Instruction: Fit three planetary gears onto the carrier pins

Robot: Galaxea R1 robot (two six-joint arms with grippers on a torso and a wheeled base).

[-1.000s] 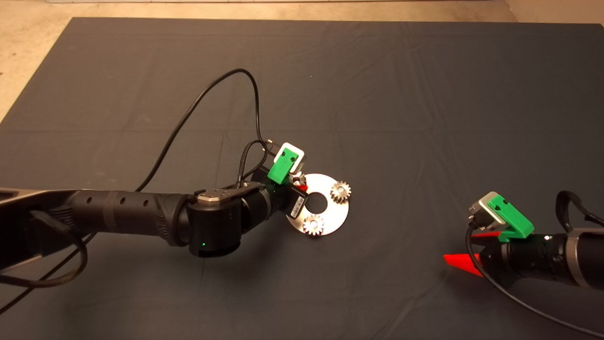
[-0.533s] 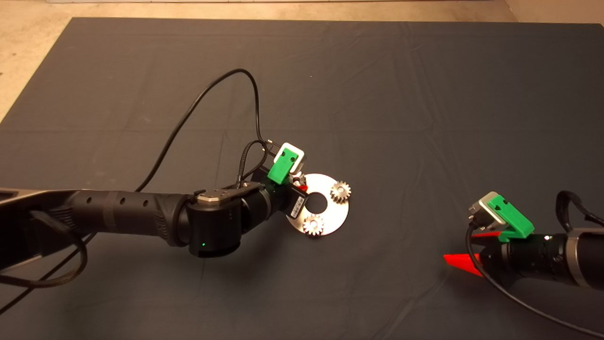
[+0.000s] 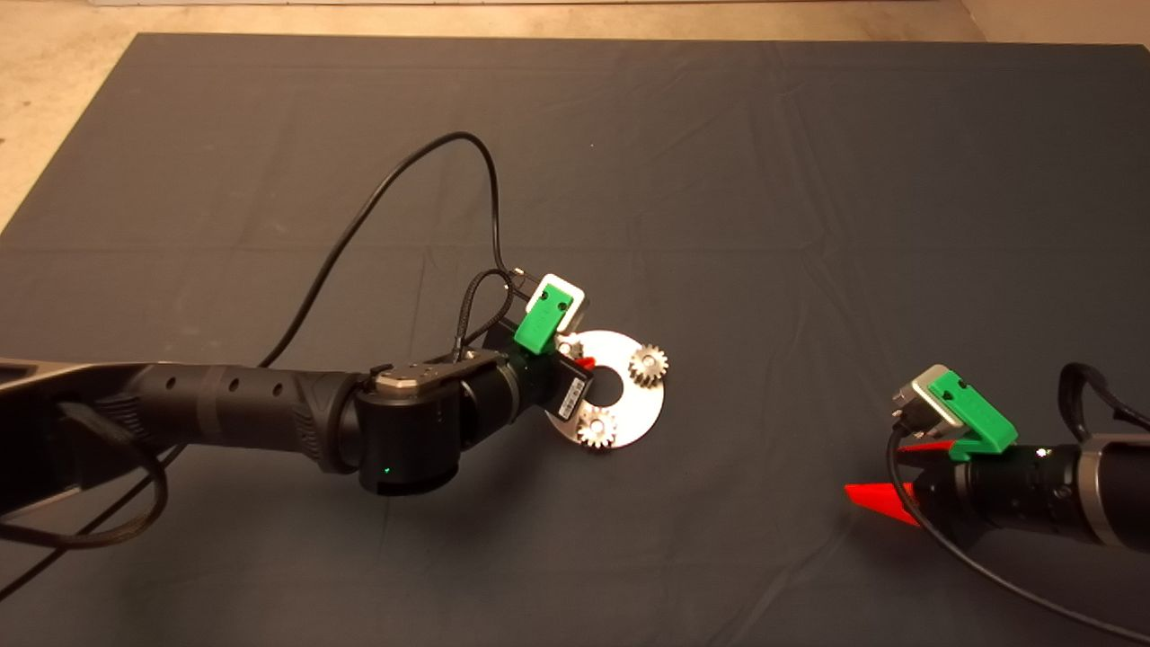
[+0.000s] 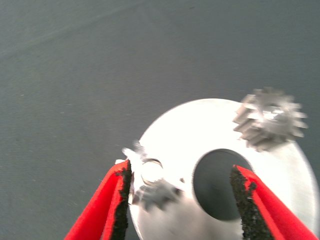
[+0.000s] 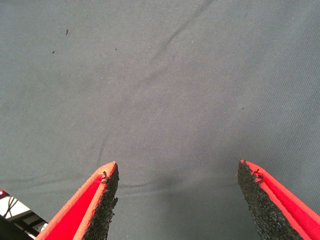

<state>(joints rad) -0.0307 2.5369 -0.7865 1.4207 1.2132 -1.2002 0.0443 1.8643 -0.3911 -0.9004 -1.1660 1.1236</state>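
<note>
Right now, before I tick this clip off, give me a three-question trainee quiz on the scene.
1. True or false: the left gripper has its jaws open over the round disc.
2. How many gears are plainly seated on the disc in the head view? A) none B) two C) four
3. Fill in: the right gripper waits over the bare ____, holding nothing.

Key:
1. True; the third gear lies beside one pad, by a pin, not clamped.
2. B: one gear on the far side, another gear nearer.
3. mat.
</note>
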